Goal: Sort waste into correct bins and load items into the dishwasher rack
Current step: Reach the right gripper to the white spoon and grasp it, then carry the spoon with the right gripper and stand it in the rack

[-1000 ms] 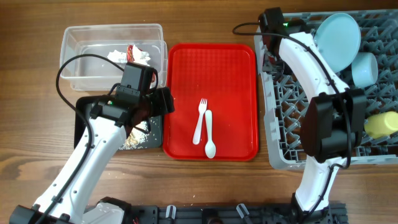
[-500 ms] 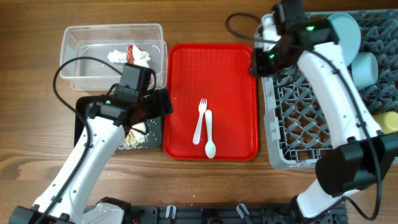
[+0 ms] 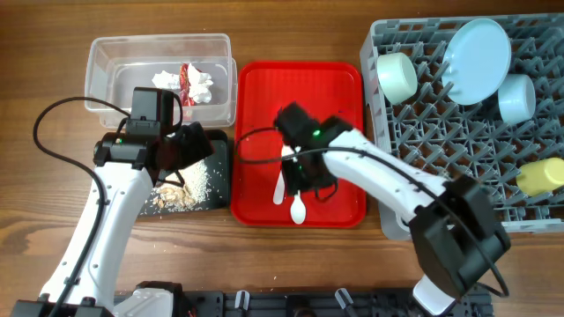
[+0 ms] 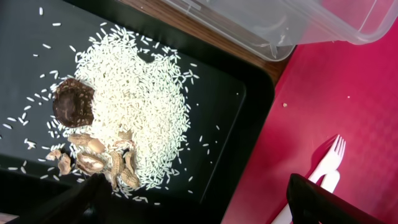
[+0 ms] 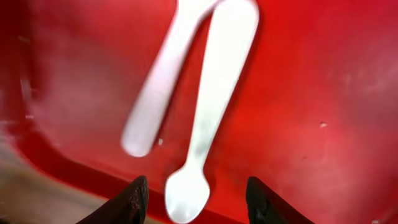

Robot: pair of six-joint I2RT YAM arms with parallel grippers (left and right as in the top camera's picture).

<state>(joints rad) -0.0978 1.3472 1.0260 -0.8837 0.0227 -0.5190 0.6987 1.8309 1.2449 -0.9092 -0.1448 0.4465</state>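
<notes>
Wooden surface (image 3: 35, 114), cutlery step I'd say: white spoon (image 5: 217, 93) and fork (image 5: 165, 74) lie side by side on the red tray (image 3: 264, 106), right gripper (image 5: 196, 196) released, empty, just above the spoon, so next drop, pinch its handle, carry to the dishwasher rack (image 3: 423, 176); left gripper (image 3: 196, 145) released over the black tray (image 4: 236, 112).

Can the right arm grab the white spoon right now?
Probably yes. The right gripper hangs open above the spoon on the red tray, with nothing covering it. The fork lies close beside it, so it might get bumped.

Even, bright overhead light; soft shadows; right wrist view motion-blurred.
</notes>
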